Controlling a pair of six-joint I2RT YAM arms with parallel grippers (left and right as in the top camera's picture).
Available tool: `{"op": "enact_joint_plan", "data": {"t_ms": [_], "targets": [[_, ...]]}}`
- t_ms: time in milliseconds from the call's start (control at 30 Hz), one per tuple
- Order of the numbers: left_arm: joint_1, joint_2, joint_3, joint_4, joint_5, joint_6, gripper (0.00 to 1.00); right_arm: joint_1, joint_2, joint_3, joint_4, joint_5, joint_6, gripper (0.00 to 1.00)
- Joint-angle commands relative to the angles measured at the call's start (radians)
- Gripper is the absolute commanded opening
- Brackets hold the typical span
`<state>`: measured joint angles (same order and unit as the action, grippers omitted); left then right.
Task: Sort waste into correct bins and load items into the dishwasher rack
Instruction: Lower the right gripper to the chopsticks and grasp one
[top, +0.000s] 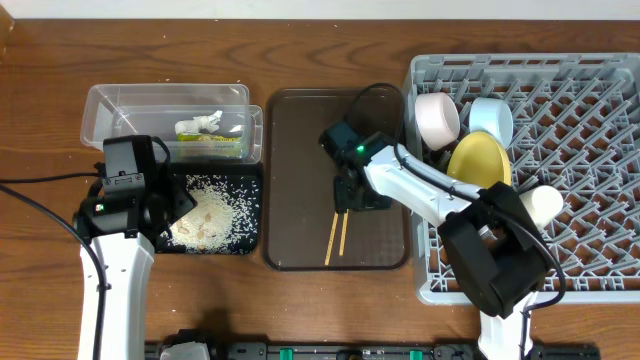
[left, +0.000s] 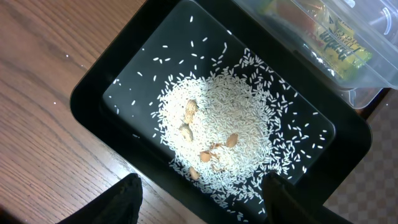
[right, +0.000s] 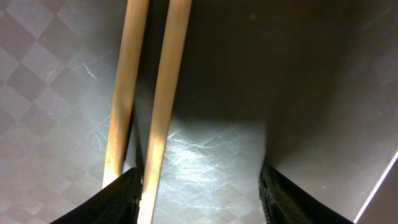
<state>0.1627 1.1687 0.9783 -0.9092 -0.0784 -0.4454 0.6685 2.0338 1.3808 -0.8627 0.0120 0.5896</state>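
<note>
Over brown serving tray (top: 300, 150): right gripper (right: 199, 199), pointed down, jaws apart at chopsticks (right: 163, 93). Over black tray (left: 87, 99): left gripper (left: 199, 202), jaws apart, empty.

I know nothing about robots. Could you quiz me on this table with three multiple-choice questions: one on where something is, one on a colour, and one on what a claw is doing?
1. The chopsticks lie: A in a bowl; B on the brown tray; C on bare wood.
2. The bin holding the rice is: A black; B white; C blue.
3. The right gripper is: A shut on a chopstick; B shut on a cup; C open, empty.
Answers: B, both sticks rest on that tray's floor; A, the white grains sit on a black floor; C, its fingers stand apart, gripping nothing.
</note>
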Motion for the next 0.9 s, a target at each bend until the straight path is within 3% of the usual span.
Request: {"op": "enact_joint_plan", "data": {"t_ms": [0, 100, 300, 567, 867], "targets": [[0.004, -0.009, 0.005, -0.004, -0.008, -0.005, 0.65, 0.031, 0.014, -0.004, -0.002, 0.064, 0.036, 0.59], [0.004, -0.009, 0.005, -0.004, -0.008, -0.005, 0.64, 0.033, 0.014, -0.004, -0.020, 0.066, 0.042, 0.55], [0.004, -0.009, 0.005, -0.004, -0.008, -0.005, 0.64, 0.033, 0.014, -0.004, -0.039, 0.062, 0.042, 0.27], [0.004, -0.009, 0.005, -0.004, -0.008, -0.005, 0.65, 0.033, 0.014, -0.004, -0.043, 0.026, 0.043, 0.02], [0.004, -0.009, 0.005, -0.004, -0.008, -0.005, 0.65, 0.011, -0.013, 0.003, -0.047, 0.005, -0.003, 0.01]]}}
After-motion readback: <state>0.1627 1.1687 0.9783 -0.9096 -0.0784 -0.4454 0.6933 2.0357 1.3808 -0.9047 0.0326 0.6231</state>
